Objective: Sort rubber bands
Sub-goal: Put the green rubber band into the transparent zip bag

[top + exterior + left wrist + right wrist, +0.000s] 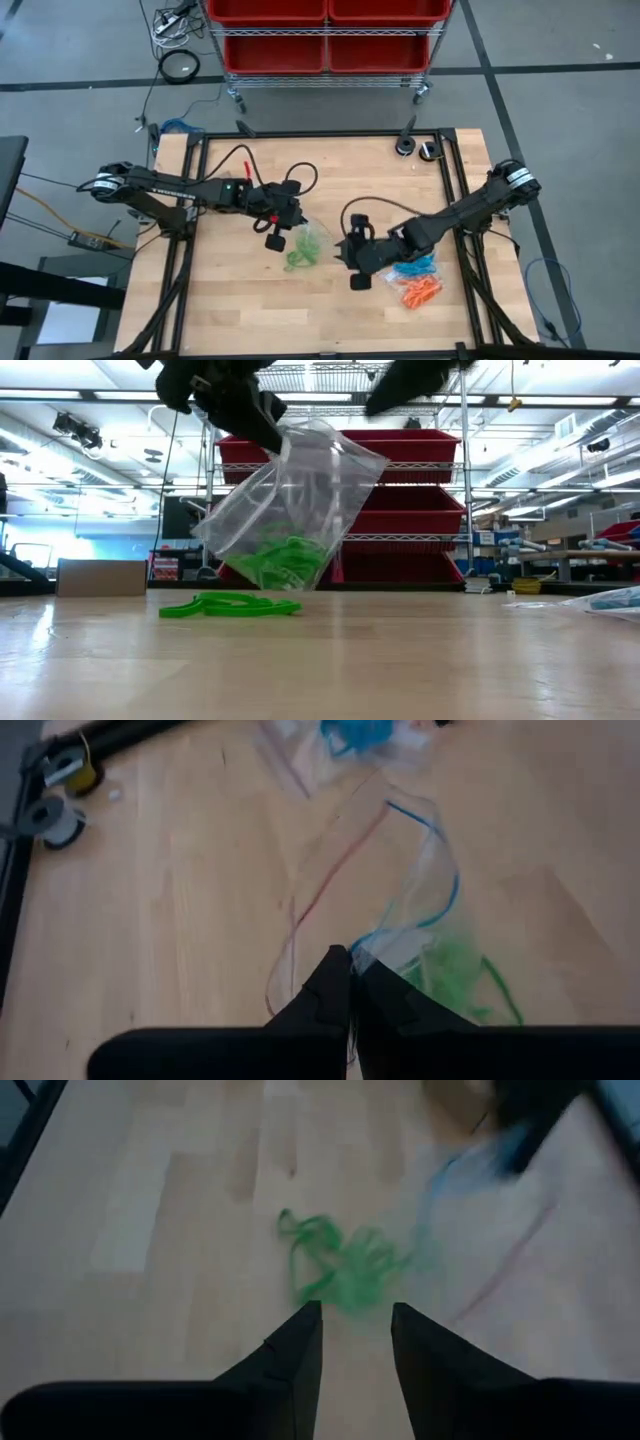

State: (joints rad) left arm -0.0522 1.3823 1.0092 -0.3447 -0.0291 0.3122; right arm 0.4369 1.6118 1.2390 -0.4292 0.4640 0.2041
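Green rubber bands [232,604] lie partly inside, partly beside the clear bag [290,510], whose rim the left end effector [348,982] pinches. Right end effector [355,1342], parted and empty, hovers above the loose ones; bagging is underway, and picking them comes next.

Blurred green rubber bands [345,1270]; left pincer [262,422] partly cropped above

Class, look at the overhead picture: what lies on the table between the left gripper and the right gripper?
In the high view, between the left gripper and the right gripper lie the clear bag, pinched by the left gripper, and green rubber bands. The low view shows the same.
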